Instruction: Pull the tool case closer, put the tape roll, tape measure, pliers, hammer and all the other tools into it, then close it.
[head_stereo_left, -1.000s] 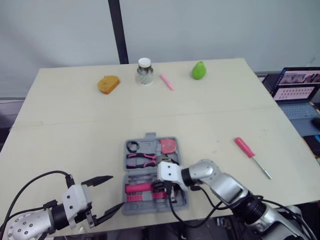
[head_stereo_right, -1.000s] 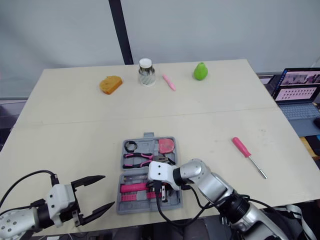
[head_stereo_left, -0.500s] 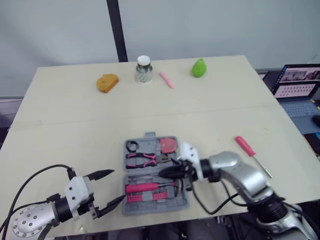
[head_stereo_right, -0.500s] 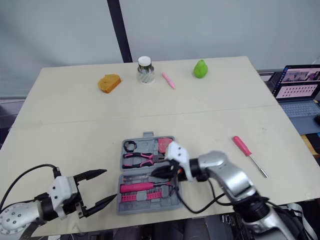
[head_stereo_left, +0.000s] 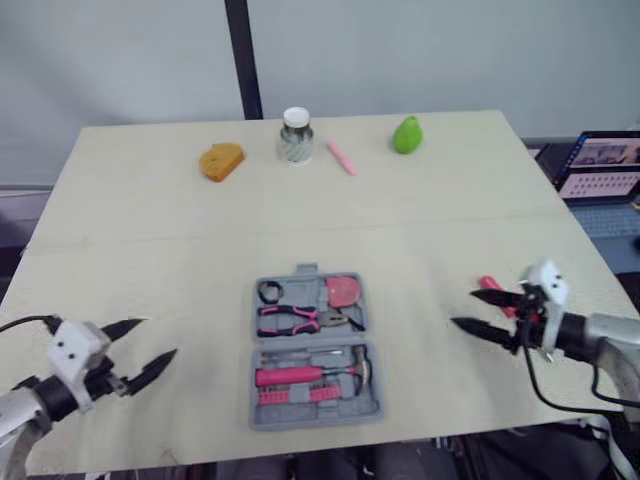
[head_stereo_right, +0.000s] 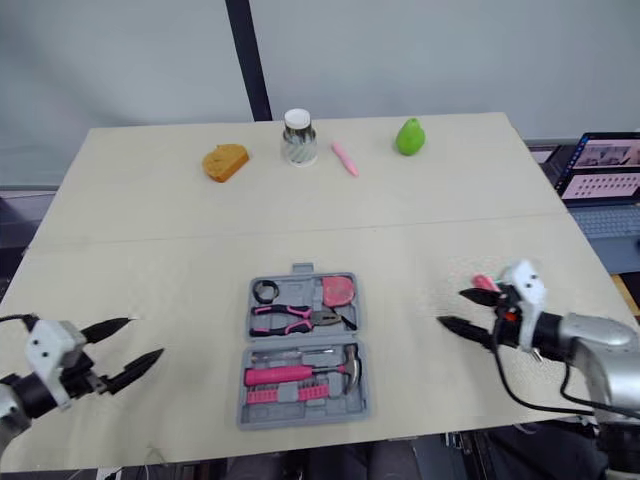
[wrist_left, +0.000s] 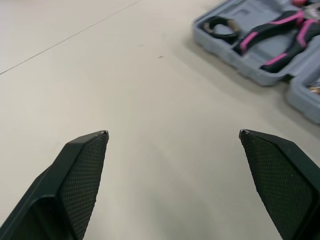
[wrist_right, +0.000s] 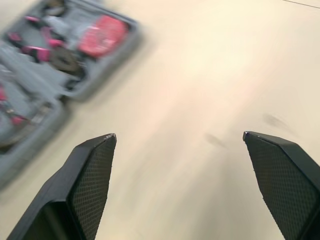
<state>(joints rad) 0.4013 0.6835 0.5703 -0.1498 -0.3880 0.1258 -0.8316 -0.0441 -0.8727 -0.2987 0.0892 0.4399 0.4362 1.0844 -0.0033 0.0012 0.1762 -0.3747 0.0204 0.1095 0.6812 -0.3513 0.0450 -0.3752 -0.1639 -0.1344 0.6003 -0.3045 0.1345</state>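
Note:
The grey tool case (head_stereo_left: 312, 350) lies open near the table's front edge. In it are a black tape roll (head_stereo_left: 269, 292), pink pliers (head_stereo_left: 300, 320), a pink tape measure (head_stereo_left: 345, 291) and a pink-handled hammer (head_stereo_left: 310, 373). A pink screwdriver (head_stereo_right: 483, 282) lies on the table to the case's right, partly behind my right gripper (head_stereo_left: 462, 308). That gripper is open and empty, pointing toward the case. My left gripper (head_stereo_left: 158, 337) is open and empty, well left of the case (wrist_left: 260, 70).
Along the far edge stand an orange bread-like piece (head_stereo_left: 221, 160), a small jar (head_stereo_left: 296, 135), a pink marker (head_stereo_left: 341, 158) and a green pear (head_stereo_left: 407, 134). A laptop (head_stereo_left: 610, 165) sits off the table's right side. A black pole (head_stereo_left: 243, 55) rises behind.
My right gripper has come out of the case, opened, and swung right to beside the screwdriver. The hammer lies in the case. My left gripper has drawn back to the left.

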